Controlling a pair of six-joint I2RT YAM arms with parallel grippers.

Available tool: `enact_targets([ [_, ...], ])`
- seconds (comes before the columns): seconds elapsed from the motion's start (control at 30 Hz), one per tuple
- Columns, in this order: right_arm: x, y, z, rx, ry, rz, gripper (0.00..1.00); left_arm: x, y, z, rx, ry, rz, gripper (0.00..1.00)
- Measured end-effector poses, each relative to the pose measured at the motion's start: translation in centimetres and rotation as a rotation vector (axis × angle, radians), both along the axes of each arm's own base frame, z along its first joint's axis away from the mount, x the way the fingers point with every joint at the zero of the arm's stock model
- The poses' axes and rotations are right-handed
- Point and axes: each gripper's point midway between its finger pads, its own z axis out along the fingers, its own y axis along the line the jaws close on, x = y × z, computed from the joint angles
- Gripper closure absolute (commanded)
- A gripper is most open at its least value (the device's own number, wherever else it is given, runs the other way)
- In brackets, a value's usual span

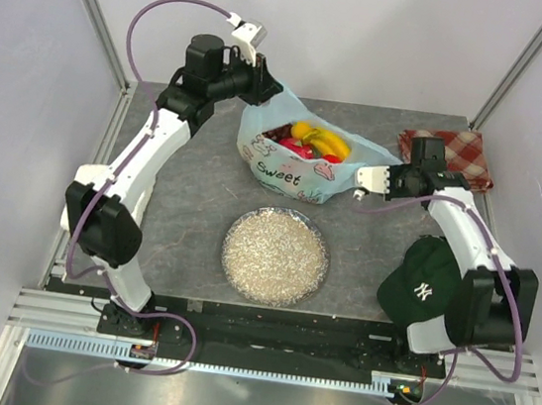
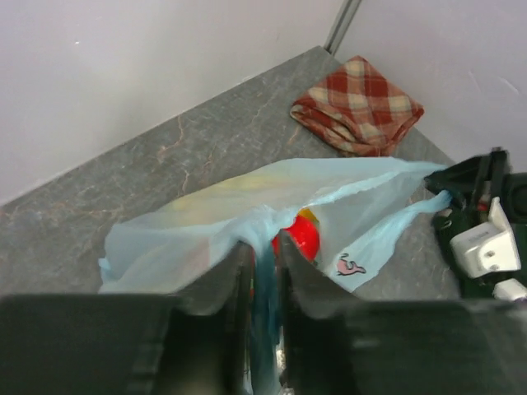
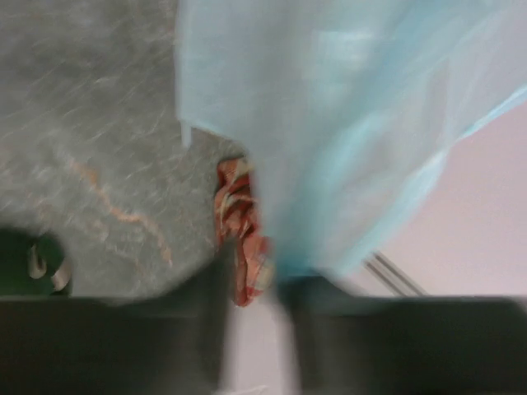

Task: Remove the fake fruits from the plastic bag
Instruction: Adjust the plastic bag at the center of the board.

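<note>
two grippers hold one plastic bag (image 1: 290,170) between them in the top view. the left gripper (image 1: 267,84) pinches its far-left handle and the right gripper (image 1: 362,180) its right handle. the bag sits open at mid-table with a yellow banana bunch (image 1: 321,141) and a pink-red dragon fruit (image 1: 298,149) inside. a round glittery plate (image 1: 275,255) lies near its front, a green cap (image 1: 420,282) by the right arm, and a red checkered cloth (image 1: 453,152) at the far right.

left wrist view: the fingers (image 2: 218,284) stand nearly closed with blue plastic bunched between them. a red fruit (image 2: 298,236) shows at the bag's mouth, and one handle stretches to the right gripper.

right wrist view, blurred: bag film runs down between its narrow-set fingers (image 3: 210,300), with cloth and cap beyond.
</note>
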Motion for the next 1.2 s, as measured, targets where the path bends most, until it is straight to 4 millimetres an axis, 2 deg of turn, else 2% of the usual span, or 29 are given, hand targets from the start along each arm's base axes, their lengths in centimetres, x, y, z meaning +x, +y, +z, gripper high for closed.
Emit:
enact_targets([
  [0.03,-1.0,-0.1,0.3,-0.002,0.009,0.002,0.02,-0.6,0.1,-0.1,-0.009,0.017,0.002,0.5],
  [0.13,-4.3,0.4,2.2,0.045,0.022,0.021,0.02,-1.9,0.7,0.1,-0.023,0.037,0.01,0.42],
  [0.2,-6.0,1.6,4.7,0.101,-0.006,0.045,0.02,-2.3,0.9,0.3,-0.026,0.037,0.013,0.41],
  [0.23,-6.8,2.6,6.5,0.151,-0.029,0.056,0.02,-2.4,0.9,0.4,-0.027,0.038,0.015,0.4],
  [0.33,-7.1,5.9,12.1,0.3,-0.108,0.088,0.05,-2.5,1.0,0.3,-0.033,0.047,0.017,0.39],
  [0.47,-6.2,12.0,20.9,0.578,-0.198,0.12,0.19,-2.8,1.1,0.6,-0.043,0.053,0.02,0.39],
  [0.53,-5.7,14.9,23.4,0.685,-0.19,0.142,0.26,-3.1,1.4,1.1,-0.044,0.048,0.024,0.39],
  [0.6,-5.1,17.3,24.3,0.754,-0.15,0.16,0.41,-3.4,1.7,1.8,-0.048,0.035,0.028,0.4],
  [0.63,-4.8,18.6,24.2,0.779,-0.124,0.167,0.51,-3.6,2.0,2.3,-0.051,0.026,0.033,0.42],
  [0.67,-4.4,19.7,23.6,0.794,-0.09,0.173,0.69,-3.8,2.4,2.8,-0.055,0.016,0.041,0.45],
  [0.7,-4.2,20.8,22.5,0.798,-0.047,0.173,0.75,-3.9,2.9,3.4,-0.058,0.003,0.051,0.52],
  [0.77,-3.7,22.2,19.8,0.788,0.039,0.168,0.84,-3.9,4.2,4.3,-0.067,-0.014,0.079,0.57],
  [0.87,-3.0,23.8,14.2,0.729,0.196,0.135,0.87,-3.5,6.8,5.4,-0.081,-0.031,0.139,0.59],
  [1.0,-2.4,24.0,7.4,0.639,0.361,0.07,0.87,-3.2,10.3,5.4,-0.082,-0.034,0.222,0.59],
  [1.1,-2.1,24.0,4.7,0.594,0.413,0.04,0.88,-3.5,11.9,4.7,-0.077,-0.025,0.264,0.59],
  [1.2,-0.9,24.6,3.5,0.565,0.415,0.023,0.9,-3.9,12.9,3.9,-0.073,-0.009,0.286,0.59],
])
